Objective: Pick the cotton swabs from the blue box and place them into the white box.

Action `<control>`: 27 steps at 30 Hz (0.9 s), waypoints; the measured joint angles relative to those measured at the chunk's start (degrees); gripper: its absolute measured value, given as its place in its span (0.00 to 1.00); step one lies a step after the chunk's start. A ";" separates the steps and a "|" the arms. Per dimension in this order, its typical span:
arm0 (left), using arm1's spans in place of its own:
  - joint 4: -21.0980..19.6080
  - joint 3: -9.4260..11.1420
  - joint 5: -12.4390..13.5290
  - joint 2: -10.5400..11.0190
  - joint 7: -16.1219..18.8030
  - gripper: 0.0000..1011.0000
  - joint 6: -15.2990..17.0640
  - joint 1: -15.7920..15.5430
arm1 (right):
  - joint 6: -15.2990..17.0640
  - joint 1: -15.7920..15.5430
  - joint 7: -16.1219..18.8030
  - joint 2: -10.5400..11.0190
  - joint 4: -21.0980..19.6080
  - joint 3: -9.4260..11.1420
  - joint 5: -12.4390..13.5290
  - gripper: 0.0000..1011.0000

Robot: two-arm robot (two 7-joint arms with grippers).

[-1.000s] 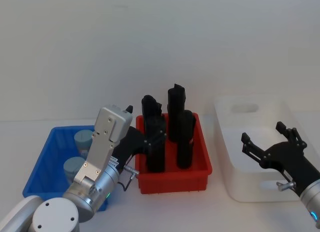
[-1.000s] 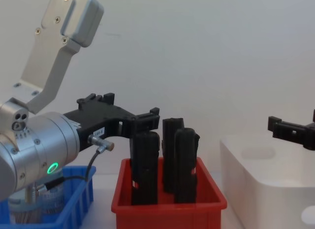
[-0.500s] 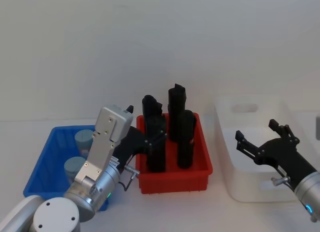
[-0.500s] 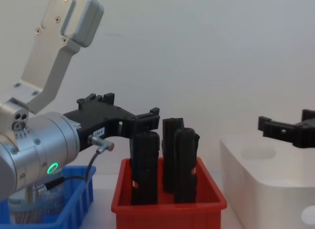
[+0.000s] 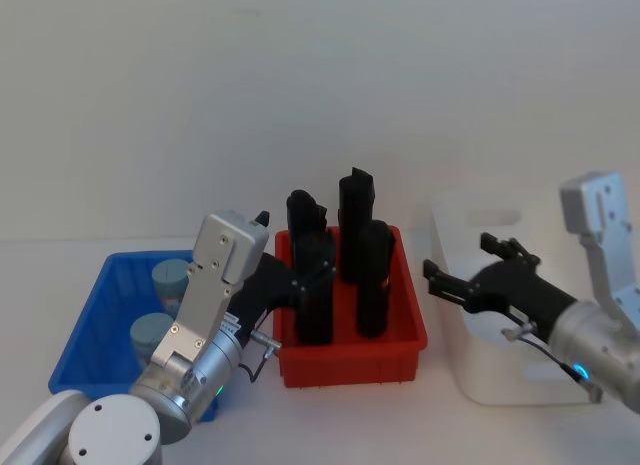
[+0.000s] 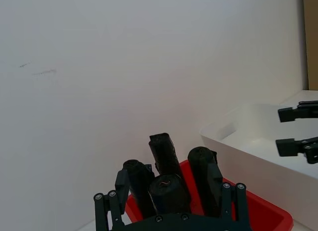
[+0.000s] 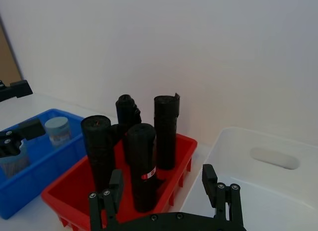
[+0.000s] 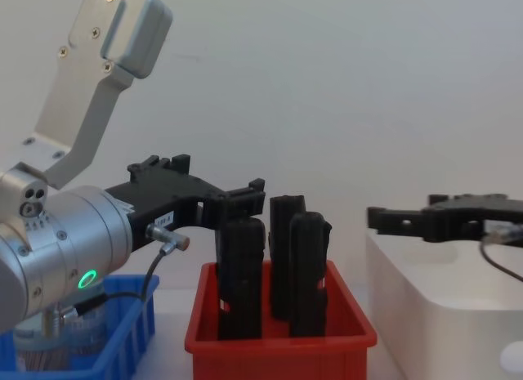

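The cotton swabs point(image 5: 167, 277) stand in the blue box point(image 5: 95, 295) at nine o'clock of the red bin point(image 5: 350, 365), the left gripper point(image 6: 170, 191) spread empty above where those two bins meet, the right gripper point(image 5: 458, 263) spread empty over the white box point(image 5: 480, 380) at three o'clock, perhaps awaiting a handover.

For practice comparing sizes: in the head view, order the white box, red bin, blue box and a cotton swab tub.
1. white box
2. red bin and blue box: look alike, and the left arm covers part of the blue box, so unranked
3. cotton swab tub
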 joint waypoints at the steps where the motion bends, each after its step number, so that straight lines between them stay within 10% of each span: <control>1: 0.00 0.00 0.00 0.00 0.00 0.99 0.00 0.00 | 0.78 0.64 0.56 -0.21 0.41 -0.08 -0.22 0.99; 11: 0.00 0.00 0.00 0.00 0.00 0.99 0.00 0.00 | 10.25 10.45 6.49 -4.15 8.18 -1.86 -4.44 0.99; 27: 0.00 0.00 0.00 0.00 0.00 0.99 0.00 0.00 | 15.53 18.63 7.04 -8.65 17.05 -4.77 -10.69 0.99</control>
